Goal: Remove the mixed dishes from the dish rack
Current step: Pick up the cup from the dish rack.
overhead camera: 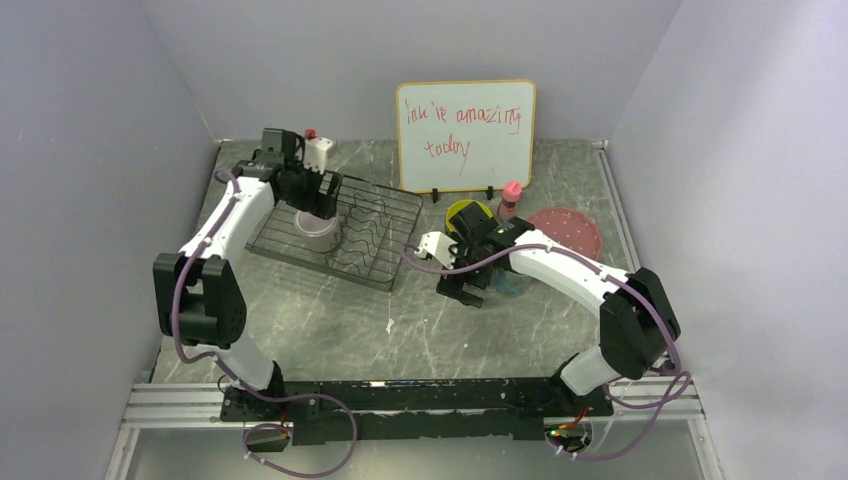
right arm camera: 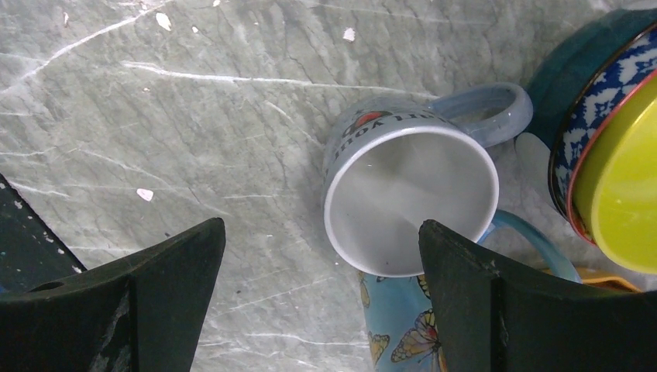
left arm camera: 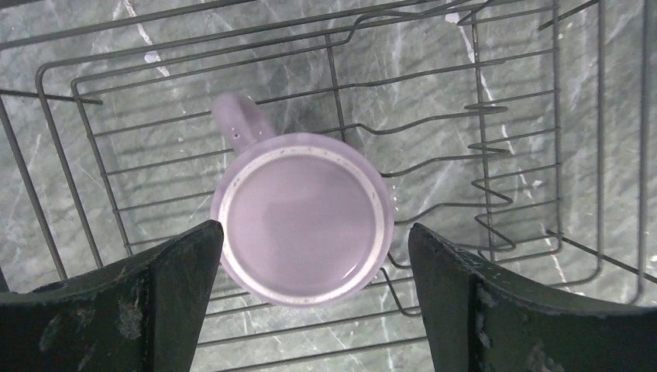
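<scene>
Right wrist view: yellow bowl (right arm camera: pixel 620 209) cut by right edge; patterned bowl (right arm camera: pixel 577 132) beneath it, only rim strip showing. Butterfly mug (right arm camera: pixel 395 333) mostly behind grey cup (right arm camera: pixel 411 201) and my finger (right arm camera: pixel 503 310) at lower right, cut by bottom edge. Cup lettering partial, unreadable. Left wrist view: rack (left arm camera: pixel 333 77) runs off every edge.

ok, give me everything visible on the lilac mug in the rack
The lilac mug looks like glazed ceramic: round, with a paler speckled ring on its base and one loop handle. It stands upside down, mouth down and base up, on the wire floor of the dish rack, beside the wavy dividers rather than in them. The left gripper is open above it, its fingers not yet around it and the right-hand one not touching it; contact of the left-hand one cannot be told.
</scene>
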### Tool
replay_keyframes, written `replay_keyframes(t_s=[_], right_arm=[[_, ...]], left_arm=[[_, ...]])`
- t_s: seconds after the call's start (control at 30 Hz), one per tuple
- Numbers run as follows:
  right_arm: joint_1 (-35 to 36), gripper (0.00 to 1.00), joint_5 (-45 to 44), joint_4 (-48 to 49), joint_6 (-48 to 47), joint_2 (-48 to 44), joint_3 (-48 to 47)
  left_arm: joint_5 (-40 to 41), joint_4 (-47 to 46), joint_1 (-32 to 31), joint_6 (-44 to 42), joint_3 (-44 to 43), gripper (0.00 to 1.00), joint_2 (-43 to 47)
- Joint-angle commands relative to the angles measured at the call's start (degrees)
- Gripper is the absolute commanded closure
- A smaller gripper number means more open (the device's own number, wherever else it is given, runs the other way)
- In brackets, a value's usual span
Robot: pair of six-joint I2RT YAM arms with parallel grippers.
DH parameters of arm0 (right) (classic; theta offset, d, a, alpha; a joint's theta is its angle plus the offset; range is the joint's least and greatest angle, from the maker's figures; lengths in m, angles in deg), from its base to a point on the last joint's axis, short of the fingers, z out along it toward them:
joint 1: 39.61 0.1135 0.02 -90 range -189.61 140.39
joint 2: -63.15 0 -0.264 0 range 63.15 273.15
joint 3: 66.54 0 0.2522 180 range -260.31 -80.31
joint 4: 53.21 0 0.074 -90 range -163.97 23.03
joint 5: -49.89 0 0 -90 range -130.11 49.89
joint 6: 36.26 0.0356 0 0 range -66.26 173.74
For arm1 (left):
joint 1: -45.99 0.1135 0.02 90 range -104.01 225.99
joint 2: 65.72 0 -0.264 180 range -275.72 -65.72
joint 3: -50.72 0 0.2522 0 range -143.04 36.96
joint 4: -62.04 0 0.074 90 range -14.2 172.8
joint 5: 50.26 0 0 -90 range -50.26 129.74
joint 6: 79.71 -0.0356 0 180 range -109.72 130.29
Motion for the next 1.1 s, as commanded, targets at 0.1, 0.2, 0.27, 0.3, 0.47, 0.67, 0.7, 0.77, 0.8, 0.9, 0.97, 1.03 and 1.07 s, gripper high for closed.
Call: replay_keyframes(t_s=[0.1,0.2,0.27,0.3,0.47,0.67,0.7,0.77,0.8,0.9,0.97,1.03,1.07], right_arm=[[-1.60,0.01,-0.13,1.25,-0.06,-2.56,-0.23],[-1.79,0.01,0.13,1.29,-0.06,-2.80,0.07],[-2.01,0.01,0.23,1.49,-0.15,-3.04,0.46],[-2.06,0.01,0.28,1.67,-0.13,-3.17,0.59],[-2.46,0.01,0.58,2.04,-0.15,-3.80,1.62],[-2.51,0.01,1.14,2.27,-0.22,-3.75,1.96],[-2.53,0.01,1.26,2.21,-0.24,-3.67,2.03],[-2.51,0.01,1.45,2.33,-0.25,-3.56,2.25],[-2.51,0.01,1.42,2.48,-0.24,-3.61,2.43],[-2.51,0.01,1.53,3.11,-0.17,-4.18,3.20],[-2.53,0.01,1.60,3.38,-0.16,-4.46,3.56],[-2.66,0.01,1.70,3.53,-0.16,-4.65,3.84],[-2.68,0.01,1.80,3.65,-0.15,-4.61,4.01]], left_arm=[[12.47,-3.38,-5.37,-4.50,-1.73,0.06,-3.82],[16.20,-4.69,-7.62,-5.76,-0.57,0.06,-4.56],[18.71,-5.23,-8.50,-6.63,0.31,0.06,-4.83],[19.54,-5.27,-8.74,-6.96,0.63,0.06,-4.86],[23.36,-3.28,-8.78,-9.23,1.98,0.06,-4.94],[25.95,-0.27,-8.63,-13.34,3.27,0.06,-3.52],[26.01,0.52,-8.53,-14.00,3.26,0.06,-3.33],[26.01,2.19,-8.25,-15.01,3.06,0.06,-3.01],[26.01,2.97,-7.98,-15.72,2.89,0.06,-2.93],[25.69,4.55,-5.99,-16.96,2.22,0.06,-2.60],[24.80,5.49,-4.07,-17.39,1.26,0.06,-2.42],[23.66,6.41,-2.17,-17.72,0.03,0.06,-2.38],[23.16,6.70,-1.33,-17.98,-0.58,0.06,-2.33]])
